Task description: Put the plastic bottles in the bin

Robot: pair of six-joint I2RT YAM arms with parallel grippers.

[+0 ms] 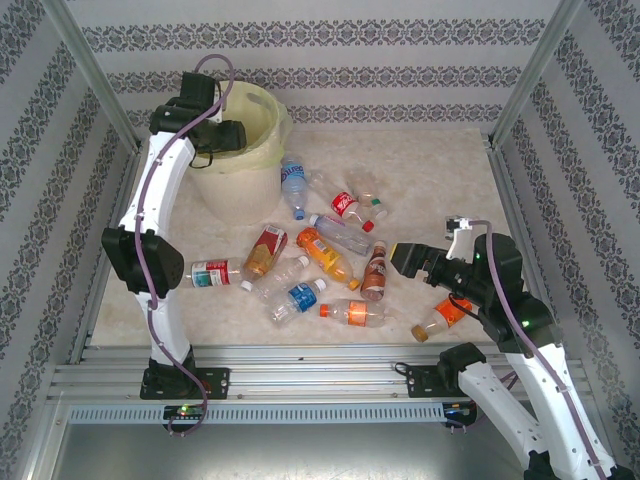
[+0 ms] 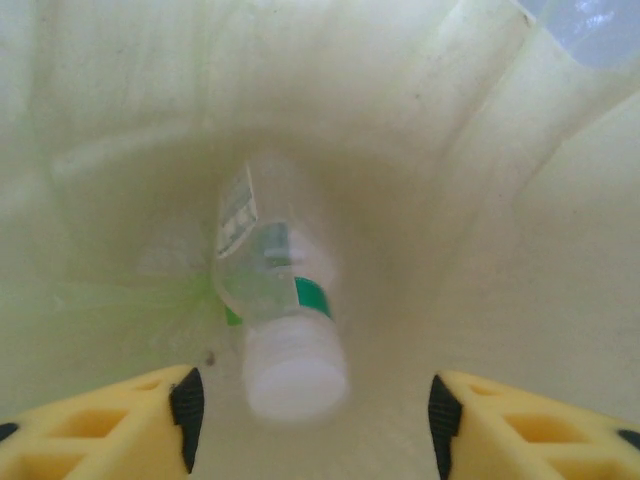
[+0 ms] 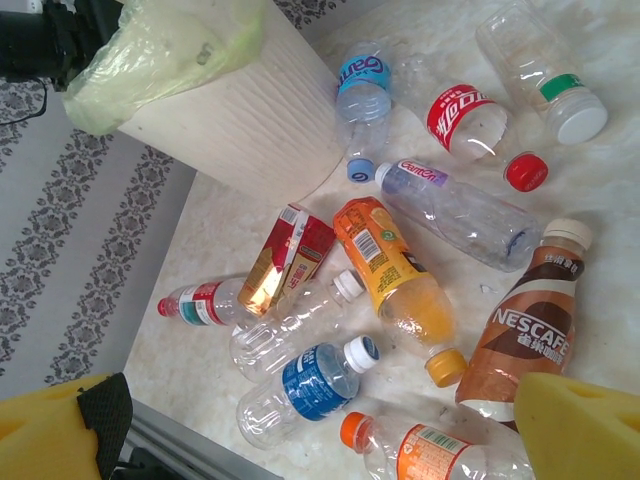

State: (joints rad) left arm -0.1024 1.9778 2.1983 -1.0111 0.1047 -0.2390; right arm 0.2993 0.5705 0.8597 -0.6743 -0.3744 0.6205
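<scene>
The left claw [image 2: 312,410] hangs in the mouth of the bin [image 2: 520,260], jaws parted and touching nothing. The green-banded bottle [image 2: 275,290] below them lies loose against the liner, which suggests a straight drop from above. The other bottles [image 1: 330,255] lie scattered on the counter [image 1: 440,180] just in front of the bin. The right claw [image 3: 340,425] is spread wide above the brown coffee bottle [image 3: 525,330], probably lined up for the next pick.
</scene>
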